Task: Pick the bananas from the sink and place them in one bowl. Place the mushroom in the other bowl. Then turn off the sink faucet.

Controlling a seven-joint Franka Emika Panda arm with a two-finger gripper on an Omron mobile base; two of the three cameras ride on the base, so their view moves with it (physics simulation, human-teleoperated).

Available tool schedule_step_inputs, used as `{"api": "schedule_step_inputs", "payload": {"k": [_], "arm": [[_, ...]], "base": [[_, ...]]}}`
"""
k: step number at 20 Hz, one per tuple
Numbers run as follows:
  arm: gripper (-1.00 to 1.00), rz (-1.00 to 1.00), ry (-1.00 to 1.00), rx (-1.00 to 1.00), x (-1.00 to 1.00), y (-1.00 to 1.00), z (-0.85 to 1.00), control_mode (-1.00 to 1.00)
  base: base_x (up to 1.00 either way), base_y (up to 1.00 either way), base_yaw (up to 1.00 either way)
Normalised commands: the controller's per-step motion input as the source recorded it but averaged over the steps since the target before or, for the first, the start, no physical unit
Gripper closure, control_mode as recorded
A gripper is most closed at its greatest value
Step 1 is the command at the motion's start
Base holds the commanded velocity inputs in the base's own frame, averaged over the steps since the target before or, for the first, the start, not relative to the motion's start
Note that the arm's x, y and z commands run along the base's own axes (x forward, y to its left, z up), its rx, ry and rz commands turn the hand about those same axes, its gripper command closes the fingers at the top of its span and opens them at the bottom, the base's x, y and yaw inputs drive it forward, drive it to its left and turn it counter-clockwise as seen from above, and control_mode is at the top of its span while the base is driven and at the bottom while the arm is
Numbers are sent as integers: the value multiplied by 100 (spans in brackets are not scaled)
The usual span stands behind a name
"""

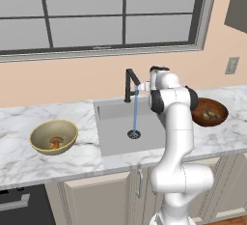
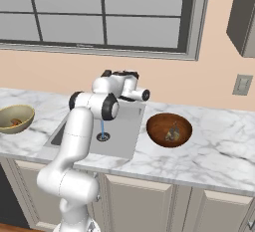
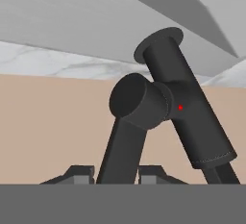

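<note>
While water runs, the gripper [image 3: 115,172] is clenched on the sink faucet [image 3: 185,105] lever at frame centre; rigid, smooth metal, it pivots best gripped near its tip.

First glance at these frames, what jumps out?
The white arm reaching over the sink, its gripper shut on the black faucet by the back wall. A thin blue water stream falls to the drain. On the counter sit two bowls: the yellow-olive bowl with the mushroom on one side, the reddish-brown bowl holding the bananas on the other.
</note>
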Motion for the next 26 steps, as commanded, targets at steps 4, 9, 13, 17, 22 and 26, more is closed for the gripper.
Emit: {"api": "schedule_step_inputs", "payload": {"k": [4, 9, 13, 17, 22, 26], "arm": [[100, 0, 0, 0, 0, 16, -9, -100], [100, 0, 0, 0, 0, 39, -6, -100], [100, 0, 0, 0, 0, 49, -11, -100], [100, 1, 0, 0, 0, 51, -16, -100], [100, 5, 1, 0, 3, 45, -18, -100], [100, 8, 3, 1, 13, 42, -24, -100]], "base": [[0, 0, 0], [0, 0, 0], [0, 0, 0], [0, 0, 0], [0, 0, 0], [0, 0, 0]]}}
